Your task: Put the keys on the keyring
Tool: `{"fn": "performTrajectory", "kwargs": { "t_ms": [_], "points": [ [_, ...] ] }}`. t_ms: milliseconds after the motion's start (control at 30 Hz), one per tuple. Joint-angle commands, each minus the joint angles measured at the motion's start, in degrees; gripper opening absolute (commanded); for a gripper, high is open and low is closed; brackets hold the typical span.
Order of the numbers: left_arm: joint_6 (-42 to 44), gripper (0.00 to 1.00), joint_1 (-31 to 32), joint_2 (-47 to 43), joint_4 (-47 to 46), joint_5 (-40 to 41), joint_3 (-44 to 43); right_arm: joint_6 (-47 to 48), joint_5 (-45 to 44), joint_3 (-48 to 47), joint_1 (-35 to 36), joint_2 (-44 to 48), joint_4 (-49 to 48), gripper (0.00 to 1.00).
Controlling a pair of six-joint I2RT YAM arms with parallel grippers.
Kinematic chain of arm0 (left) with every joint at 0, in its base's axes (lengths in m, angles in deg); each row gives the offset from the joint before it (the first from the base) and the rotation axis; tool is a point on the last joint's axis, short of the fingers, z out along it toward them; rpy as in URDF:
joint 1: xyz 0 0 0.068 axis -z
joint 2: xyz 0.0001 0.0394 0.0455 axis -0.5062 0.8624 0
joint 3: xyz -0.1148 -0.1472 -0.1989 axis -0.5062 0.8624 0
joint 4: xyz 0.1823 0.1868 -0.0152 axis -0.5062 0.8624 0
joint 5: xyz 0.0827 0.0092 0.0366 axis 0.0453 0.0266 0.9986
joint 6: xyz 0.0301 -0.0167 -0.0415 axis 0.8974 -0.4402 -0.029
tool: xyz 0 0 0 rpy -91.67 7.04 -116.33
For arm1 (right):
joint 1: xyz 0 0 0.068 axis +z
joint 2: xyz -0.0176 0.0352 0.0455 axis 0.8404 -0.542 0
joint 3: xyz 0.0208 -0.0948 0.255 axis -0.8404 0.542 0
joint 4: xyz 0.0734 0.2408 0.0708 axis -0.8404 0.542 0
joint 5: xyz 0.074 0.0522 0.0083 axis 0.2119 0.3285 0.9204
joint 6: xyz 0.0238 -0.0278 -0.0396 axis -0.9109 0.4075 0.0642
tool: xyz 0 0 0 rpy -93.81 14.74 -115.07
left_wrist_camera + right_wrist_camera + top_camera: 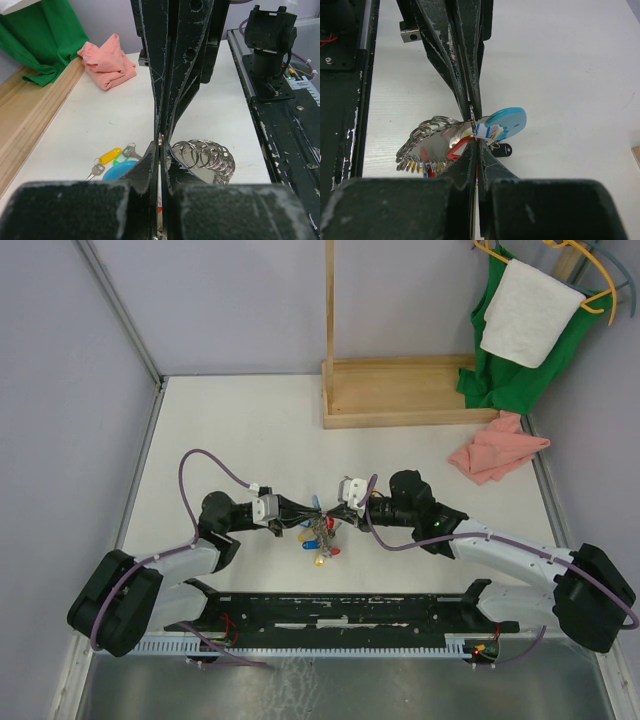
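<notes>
The keyring (pixel 318 538) hangs between my two grippers just above the table. It has a shiny grey metal band (pixel 434 145) strung with several small split rings (pixel 206 154) and a light-blue part (pixel 507 122). My left gripper (pixel 161 146) is shut on a thin metal ring at the bunch's top edge. My right gripper (pixel 474 134) faces it tip to tip, shut on the bunch beside a red tag (pixel 456 148). A yellow-tagged key (pixel 109 155) hangs from the bunch, with a green tag behind it. The light-blue part also shows in the left wrist view (pixel 119 170).
A wooden stand (pixel 400 390) is at the back, with green cloth and a white towel (pixel 528 312) hanging at the back right. A pink cloth (pixel 495 450) lies to the right. A black tag (pixel 503 150) hangs off the bunch. The black base rail (pixel 340 608) runs along the near edge.
</notes>
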Motion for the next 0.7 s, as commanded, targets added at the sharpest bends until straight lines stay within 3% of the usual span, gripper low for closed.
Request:
{"fn": "performTrajectory", "kwargs": {
  "t_ms": [0,233,667],
  "points": [
    [5.1,0.03,0.3,-2.9,7.9,-0.6,-2.3,-0.8,0.3,-1.0,-0.3,3.1,-2.2,0.01],
    [7.3,0.03,0.9,-5.0,13.0,1.7,-3.0,-0.5,1.1,-2.6,-0.3,3.7,0.4,0.01],
    [-5.8,0.03,2.2,-7.1,13.8,14.5,-4.5,3.2,1.3,-4.0,0.1,1.7,4.5,0.01]
  ]
}}
